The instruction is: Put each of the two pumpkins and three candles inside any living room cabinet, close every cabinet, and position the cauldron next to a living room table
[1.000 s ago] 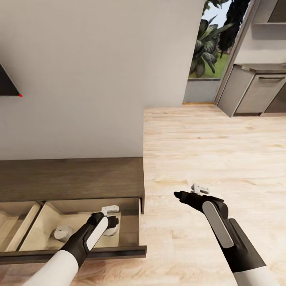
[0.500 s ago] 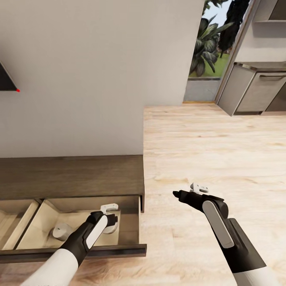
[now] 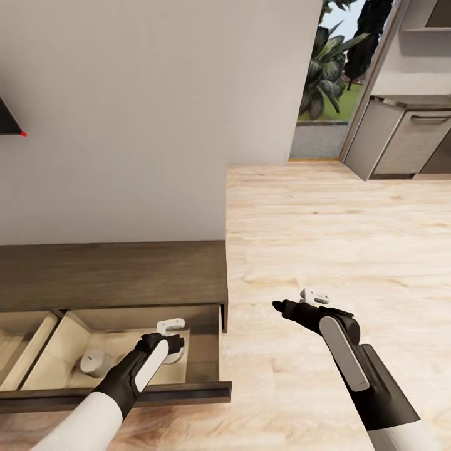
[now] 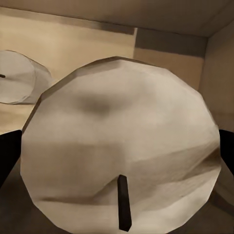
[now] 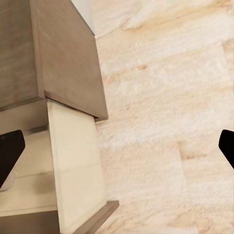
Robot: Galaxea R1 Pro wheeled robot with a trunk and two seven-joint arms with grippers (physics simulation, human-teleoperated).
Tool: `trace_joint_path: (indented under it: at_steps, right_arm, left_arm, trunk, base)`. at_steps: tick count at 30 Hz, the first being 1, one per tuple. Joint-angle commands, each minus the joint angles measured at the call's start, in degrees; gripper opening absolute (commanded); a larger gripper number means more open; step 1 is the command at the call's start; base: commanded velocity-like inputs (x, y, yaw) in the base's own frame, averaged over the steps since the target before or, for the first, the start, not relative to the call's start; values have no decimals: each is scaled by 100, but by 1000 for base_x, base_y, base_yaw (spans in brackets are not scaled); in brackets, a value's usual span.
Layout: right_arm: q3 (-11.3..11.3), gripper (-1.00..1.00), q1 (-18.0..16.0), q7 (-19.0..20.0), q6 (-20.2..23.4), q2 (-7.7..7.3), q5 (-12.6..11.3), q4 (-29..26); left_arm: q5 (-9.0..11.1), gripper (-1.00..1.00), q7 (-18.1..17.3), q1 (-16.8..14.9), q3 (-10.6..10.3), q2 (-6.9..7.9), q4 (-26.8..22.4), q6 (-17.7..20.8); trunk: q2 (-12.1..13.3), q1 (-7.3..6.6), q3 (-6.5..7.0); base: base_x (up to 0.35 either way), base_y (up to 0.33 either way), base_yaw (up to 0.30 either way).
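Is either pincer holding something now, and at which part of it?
The left pincer holds a candle by its round sides, inside the open drawer. The right pincer holds nothing.

Bright, even, sharp simulator renders

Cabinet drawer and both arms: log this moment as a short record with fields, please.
cabinet: low dark-brown unit against the wall
drawer: pulled open
candle in grip: between the left gripper's jaws, inside the drawer
second candle: lying in the drawer, apart from the first
right gripper: over the wood floor, jaws spread, holding nothing
pumpkins, cauldron: not logged here
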Motion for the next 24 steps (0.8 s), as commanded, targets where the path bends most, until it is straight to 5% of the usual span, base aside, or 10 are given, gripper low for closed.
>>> trace_joint_path:
  at_steps: [1,9,24]
  right_arm:
    - [11,100,-4,-59,6,-6,-56,-4]
    - [11,100,-5,-59,6,-9,-57,-1]
    - [12,100,-4,-59,6,-3,-57,1]
  left_arm:
    - [55,-100,60,-4,-19,3,-8,3]
    - [38,-100,642,-4,-19,-18,-14,-2]
    - [46,-100,657,-4,-28,-30,-17,-2]
  trunk:
    - [-44,22,-23]
    - [-365,198,-166]
    - [-966,527,-436]
  base:
    - [0,0,0]
    - [0,0,0]
    - [0,0,0]
